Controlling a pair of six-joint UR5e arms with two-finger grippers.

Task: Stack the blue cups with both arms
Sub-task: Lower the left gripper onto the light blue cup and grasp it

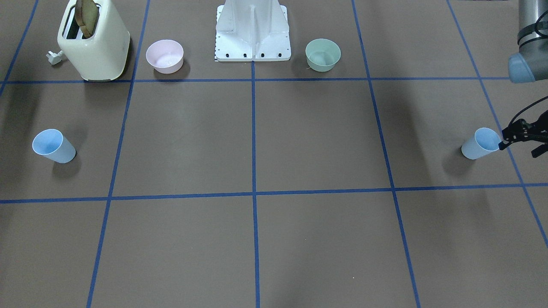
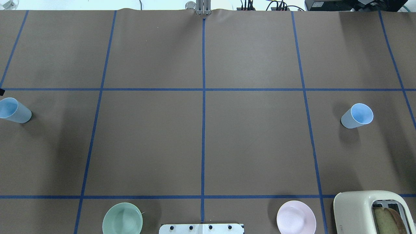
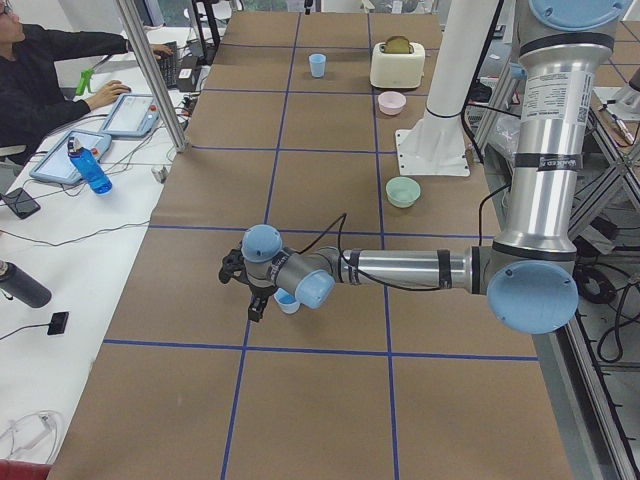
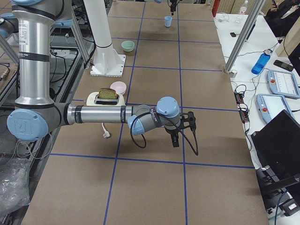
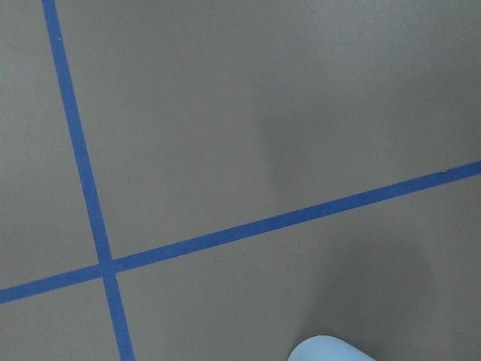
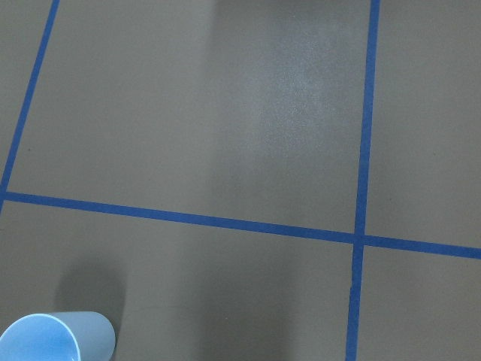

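Two pale-blue cups stand upright at opposite ends of the table. One cup (image 1: 481, 143) is on my left side and also shows in the overhead view (image 2: 14, 111) and at the left wrist view's bottom edge (image 5: 331, 350). My left gripper (image 1: 520, 148) hangs just beside its rim, open and empty. The other cup (image 1: 53, 146) is on my right side, seen overhead (image 2: 357, 116) and low left in the right wrist view (image 6: 56, 338). My right gripper (image 4: 180, 131) shows only in the exterior right view, and it is open.
A cream toaster (image 1: 94, 42) with toast, a pink bowl (image 1: 165, 55) and a mint-green bowl (image 1: 323, 54) stand along my side of the table, either side of the white pedestal (image 1: 252, 34). An operator (image 3: 50, 70) sits at a side desk.
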